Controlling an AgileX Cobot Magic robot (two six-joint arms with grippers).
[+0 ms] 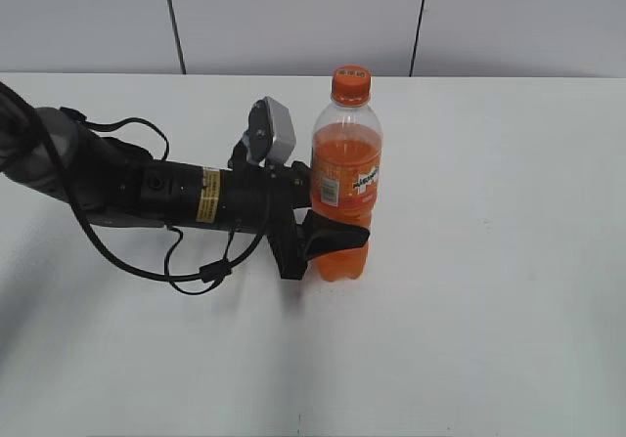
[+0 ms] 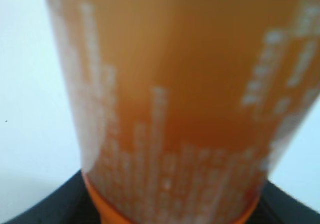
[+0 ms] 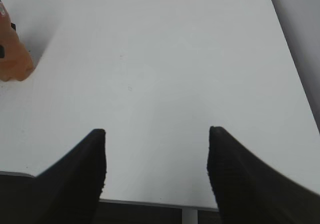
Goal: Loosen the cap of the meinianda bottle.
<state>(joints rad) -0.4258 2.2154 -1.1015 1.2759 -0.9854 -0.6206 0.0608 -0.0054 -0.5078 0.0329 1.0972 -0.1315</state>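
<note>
The meinianda bottle [image 1: 345, 183] stands upright a little right of the middle of the white tabletop [image 1: 489, 261], with the orange cap [image 1: 350, 84] seated on its neck at the top. The left arm lies low across the tabletop from the left edge, and the left claw [image 1: 328, 237] is closed around the lower part of the bottle: one dark finger [image 1: 337, 235] curves across the near side of the ridged body just under the label, and the other finger is hidden behind the bottle. In the left wrist view the bottle fills nearly the whole frame as a blurred orange mass with pale lettering, too soft to read, and the dark edges of the claw show at both lower corners.

The right claw [image 3: 156, 169] hangs over bare tabletop well to the right of the bottle, its two black fingers [image 3: 80, 179] spread wide with nothing between them. In that view the base of the bottle [image 3: 12, 58] shows at the far left edge, apparently with a bit of the left claw dark against it
</note>
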